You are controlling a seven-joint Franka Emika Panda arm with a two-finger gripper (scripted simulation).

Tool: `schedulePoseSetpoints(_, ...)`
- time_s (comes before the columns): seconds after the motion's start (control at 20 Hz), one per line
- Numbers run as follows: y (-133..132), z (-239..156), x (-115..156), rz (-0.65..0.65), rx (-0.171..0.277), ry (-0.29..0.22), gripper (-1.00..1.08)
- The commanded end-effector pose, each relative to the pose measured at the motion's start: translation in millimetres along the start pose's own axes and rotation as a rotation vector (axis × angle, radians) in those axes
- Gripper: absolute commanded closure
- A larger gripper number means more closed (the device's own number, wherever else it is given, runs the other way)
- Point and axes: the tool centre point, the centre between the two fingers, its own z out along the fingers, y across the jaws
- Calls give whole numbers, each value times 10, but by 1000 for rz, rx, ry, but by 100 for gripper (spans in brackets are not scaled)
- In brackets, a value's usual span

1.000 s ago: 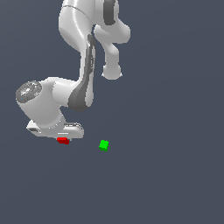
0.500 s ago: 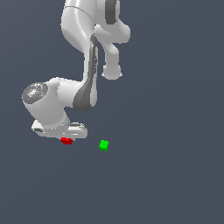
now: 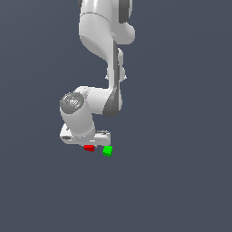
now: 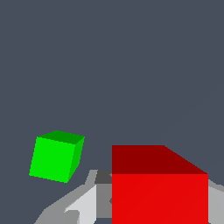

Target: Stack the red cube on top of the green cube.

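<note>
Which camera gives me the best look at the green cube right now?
The wrist view: the green cube is large and unobstructed there, three faces visible, apart from the red cube held in the gripper. The exterior view shows it only as a tiny green block beside the red one.

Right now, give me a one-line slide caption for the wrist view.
Red cube held in the gripper, green cube close beside it, not yet stacked.
</note>
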Motion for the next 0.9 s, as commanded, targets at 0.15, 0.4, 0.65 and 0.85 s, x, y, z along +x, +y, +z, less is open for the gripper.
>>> schedulePoseSetpoints(0.15,-516,166,-34,0,0,1,108)
schedulePoseSetpoints(0.4,-766,249,-40,0,0,1,108)
schedulePoseSetpoints(0.65,-813,265,-31,0,0,1,-92)
schedulePoseSetpoints(0.85,-813,265,-31,0,0,1,-92)
